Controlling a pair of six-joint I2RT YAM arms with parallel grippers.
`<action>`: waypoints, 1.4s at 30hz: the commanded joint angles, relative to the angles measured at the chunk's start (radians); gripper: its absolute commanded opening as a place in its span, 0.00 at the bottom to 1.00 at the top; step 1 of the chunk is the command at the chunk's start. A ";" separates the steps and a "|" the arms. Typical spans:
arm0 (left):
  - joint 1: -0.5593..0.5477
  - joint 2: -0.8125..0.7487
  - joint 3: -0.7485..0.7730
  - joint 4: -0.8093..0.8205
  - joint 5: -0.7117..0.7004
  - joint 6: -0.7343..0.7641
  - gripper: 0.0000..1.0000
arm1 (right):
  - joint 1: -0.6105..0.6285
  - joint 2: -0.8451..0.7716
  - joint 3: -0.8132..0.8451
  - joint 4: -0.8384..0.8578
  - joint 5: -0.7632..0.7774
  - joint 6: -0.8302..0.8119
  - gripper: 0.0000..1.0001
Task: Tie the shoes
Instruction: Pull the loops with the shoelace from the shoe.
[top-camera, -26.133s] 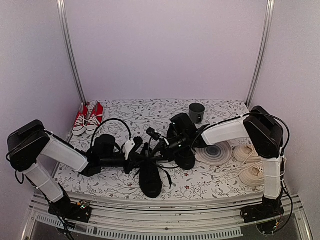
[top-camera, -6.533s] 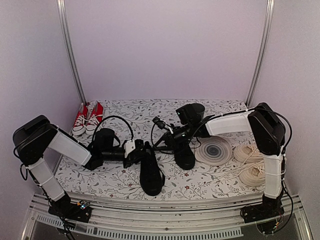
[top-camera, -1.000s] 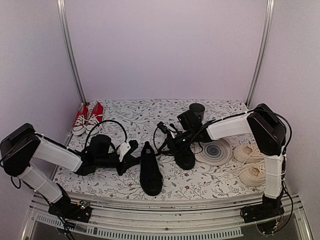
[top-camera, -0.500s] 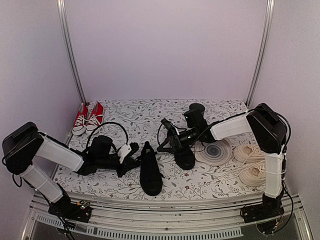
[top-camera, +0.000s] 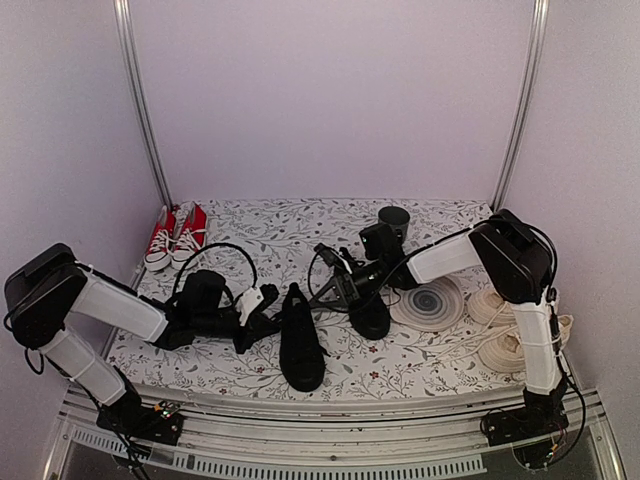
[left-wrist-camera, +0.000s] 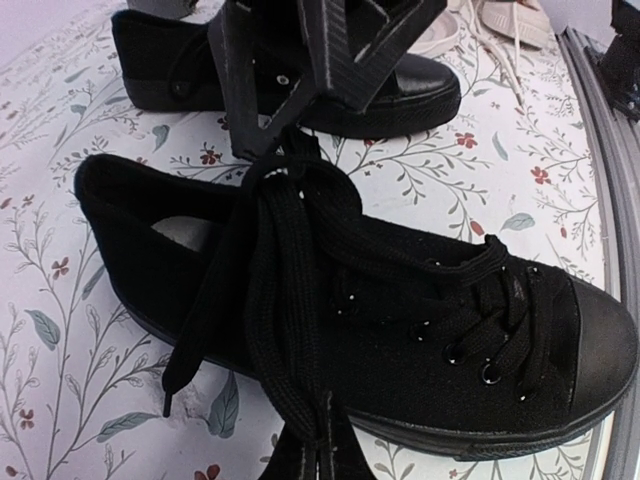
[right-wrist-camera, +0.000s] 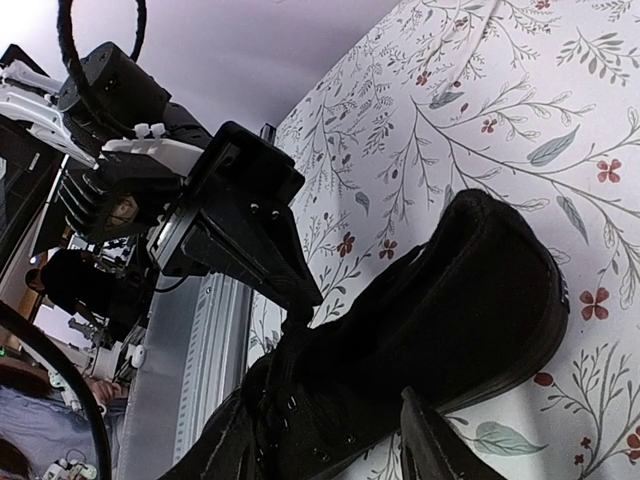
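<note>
Near shoe (top-camera: 300, 343): an all-black low-top sneaker lying on the floral table cover (top-camera: 250, 370), toe toward the arm bases, just to the right of the left claw and nearer the camera than the right claw.
Near shoe up close (left-wrist-camera: 400, 320): in the left wrist view it lies on its sole with the toe cap to the right; black laces (left-wrist-camera: 280, 330) run loosely from the eyelets across the tongue and down toward the bottom edge of that view.
Left claw (top-camera: 262, 310): low over the table at the heel end of the near shoe, its fingers closed tight; the laces lead to its tips, which pinch them.
Right claw (top-camera: 332, 283): just beyond and to the right of the near shoe's heel, fingers spread wide with nothing between them.
Far shoe (top-camera: 369, 311): the second black sneaker, directly right of the right claw and partly under that arm.
Right wrist view: the near shoe (right-wrist-camera: 430, 330) fills the lower middle, with the left claw (right-wrist-camera: 290, 290) touching its far end.
Striped plate (top-camera: 428, 304): right of the far shoe.
Cream sneakers (top-camera: 503, 330): farther right, by the wall.
Dark cup (top-camera: 394, 220): behind the right claw.
Red sneakers (top-camera: 176, 236): small pair well behind the left claw, at the left wall.
</note>
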 joint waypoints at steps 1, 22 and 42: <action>0.012 -0.012 0.019 -0.006 0.015 0.010 0.00 | 0.013 0.037 0.038 0.019 -0.041 0.004 0.47; 0.085 -0.065 0.017 -0.006 -0.040 -0.097 0.00 | 0.019 -0.031 -0.049 -0.004 0.029 -0.028 0.01; 0.192 0.074 0.054 -0.084 0.012 -0.282 0.00 | 0.040 -0.156 -0.219 -0.063 0.244 -0.063 0.01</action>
